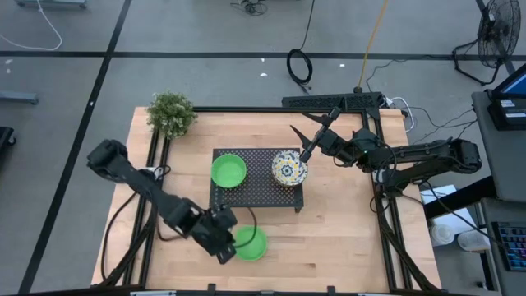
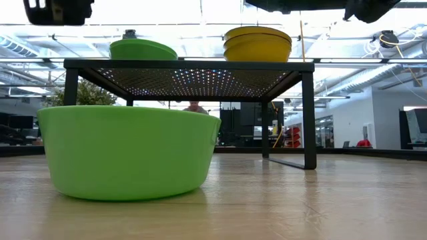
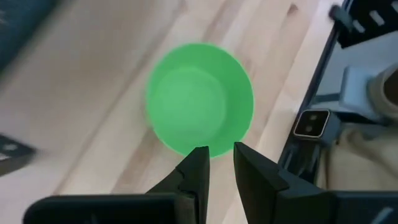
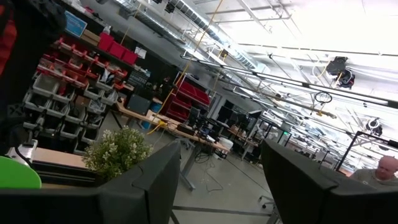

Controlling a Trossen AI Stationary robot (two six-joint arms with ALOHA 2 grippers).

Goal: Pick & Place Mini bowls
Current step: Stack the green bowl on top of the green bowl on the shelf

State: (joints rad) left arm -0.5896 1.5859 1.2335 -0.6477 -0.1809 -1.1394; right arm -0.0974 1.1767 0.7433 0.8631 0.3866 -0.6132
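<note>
While the left arm reaches in from the table's left edge, the left gripper (image 1: 233, 241) is moving above the front of the wooden table (image 1: 345, 238), near a green mini bowl (image 1: 251, 243) standing upright on the wood in front of the rack. In the left wrist view its fingers (image 3: 198, 167) are only narrowly parted, tips right over the bowl's near rim (image 3: 211, 148) — not touching it; nothing held.

Potted plant (image 1: 171, 113) stands at the back left corner of the table, well apart from the bowls.

Black perforated rack (image 1: 256, 187) sits mid-table. On its left part, a second green bowl (image 1: 228, 170), upright. On its right part, a floral-patterned bowl (image 1: 289, 168) — the low view shows yellow outer walls (image 2: 257, 43) and what looks like a stack of nested bowls, count unclear.

Right gripper (image 1: 314, 133) hovers tilted just behind the floral bowl at the rack's back right corner, fingers (image 4: 146, 180) spread wide, empty. The right arm comes in from the table's right side.

A person's head (image 4: 380, 170) shows in the room beyond, in the right wrist view.
</note>
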